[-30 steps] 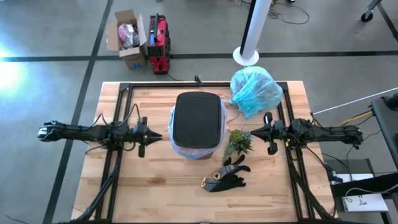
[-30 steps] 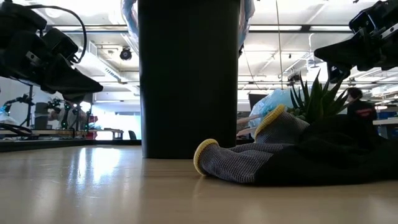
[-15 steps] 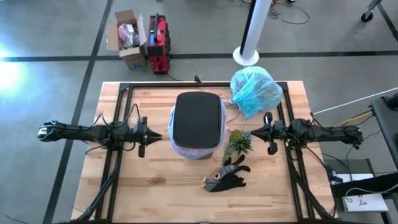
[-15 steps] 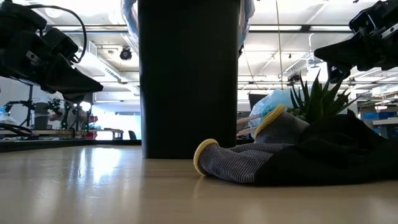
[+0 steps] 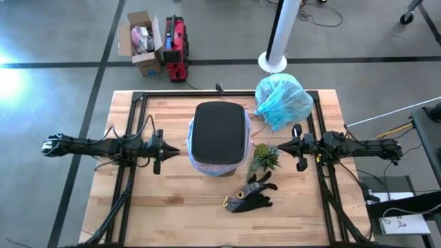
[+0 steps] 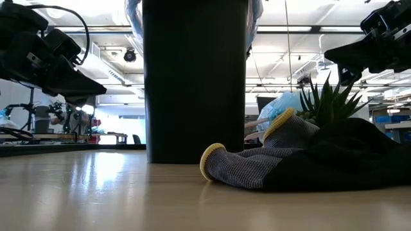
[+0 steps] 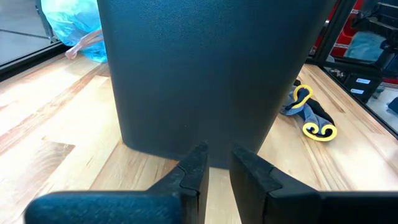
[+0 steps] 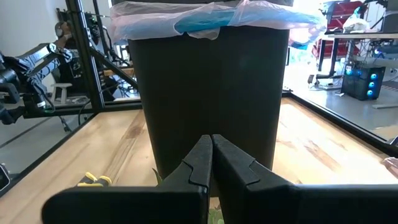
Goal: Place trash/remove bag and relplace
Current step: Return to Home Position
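Observation:
A black bin (image 5: 219, 138) stands upright on the middle of the table, with a pale translucent liner (image 8: 205, 15) folded over its rim and teal-blue plastic showing at the fold. A full, knotted teal-blue bag (image 5: 282, 100) lies at the far right of the table. Loose trash is out of view. My left gripper (image 5: 172, 149) hovers left of the bin, pointing at its wall, with its fingers (image 7: 217, 155) a narrow gap apart and nothing between them. My right gripper (image 5: 279, 147) hovers right of the bin, with its fingers (image 8: 211, 140) shut together.
A green plant tuft (image 5: 264, 158) stands just right of the bin, below my right gripper. A pair of grey-and-black gloves with yellow cuffs (image 5: 249, 194) lies nearer the front edge. Black frame rails (image 5: 131, 124) run along both sides of the table. A cardboard box (image 5: 141, 41) and a red case (image 5: 176, 48) sit on the floor beyond.

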You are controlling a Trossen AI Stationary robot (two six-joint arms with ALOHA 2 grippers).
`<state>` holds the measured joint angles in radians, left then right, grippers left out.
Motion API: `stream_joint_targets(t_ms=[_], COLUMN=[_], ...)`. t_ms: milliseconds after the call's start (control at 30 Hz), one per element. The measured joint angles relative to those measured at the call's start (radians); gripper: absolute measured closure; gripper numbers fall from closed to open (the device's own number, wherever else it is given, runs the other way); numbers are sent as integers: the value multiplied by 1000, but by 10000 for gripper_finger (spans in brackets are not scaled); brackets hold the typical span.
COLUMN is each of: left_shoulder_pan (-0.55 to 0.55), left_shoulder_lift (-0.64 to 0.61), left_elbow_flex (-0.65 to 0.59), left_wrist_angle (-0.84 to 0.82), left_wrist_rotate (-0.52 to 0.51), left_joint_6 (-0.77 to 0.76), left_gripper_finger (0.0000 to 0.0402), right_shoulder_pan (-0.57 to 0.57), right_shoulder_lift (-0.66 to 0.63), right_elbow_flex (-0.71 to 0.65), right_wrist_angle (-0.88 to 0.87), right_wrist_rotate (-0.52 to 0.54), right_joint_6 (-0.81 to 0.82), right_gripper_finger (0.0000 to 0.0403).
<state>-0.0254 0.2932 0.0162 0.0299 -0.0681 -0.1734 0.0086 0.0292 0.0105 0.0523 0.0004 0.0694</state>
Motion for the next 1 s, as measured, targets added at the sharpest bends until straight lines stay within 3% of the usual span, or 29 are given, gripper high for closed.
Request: stream_joint_targets(t_ms=[1000], left_shoulder_pan=[0], left_shoulder_lift=[0], left_elbow_flex=[0], left_wrist_angle=[0], left_wrist_rotate=[0], left_joint_6=[0], left_gripper_finger=[355], right_shoulder_pan=[0], right_shoulder_lift=[0], right_elbow_flex=[0], right_wrist_angle=[0], right_wrist_rotate=[0], right_joint_6=[0], right_gripper_finger=[403])
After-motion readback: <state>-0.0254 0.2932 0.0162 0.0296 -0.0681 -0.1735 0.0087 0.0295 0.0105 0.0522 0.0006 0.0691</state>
